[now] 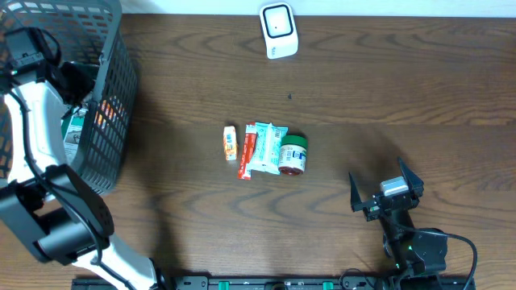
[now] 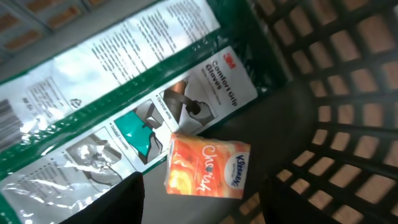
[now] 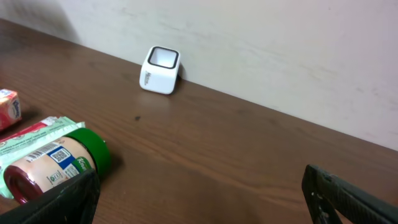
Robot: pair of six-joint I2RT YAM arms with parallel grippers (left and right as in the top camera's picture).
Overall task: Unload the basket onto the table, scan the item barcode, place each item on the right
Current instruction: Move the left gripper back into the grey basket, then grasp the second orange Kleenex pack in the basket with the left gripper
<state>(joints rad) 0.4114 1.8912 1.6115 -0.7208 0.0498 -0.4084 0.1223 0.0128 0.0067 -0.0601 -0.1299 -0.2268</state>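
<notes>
Wooden bench [image 1: 363,89], basket [image 1: 109,89] at left: inside it we see the left claw [image 2: 200,190] half open, empty, over the tissue pack [image 2: 205,163], its long axis lying finger to finger. Right claw [image 1: 384,187], wide open and empty, sits well apart.

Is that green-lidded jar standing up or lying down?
Lying down. The jar rests on its side on the table, with its green lid pointing sideways and its barcode label facing up.
</notes>
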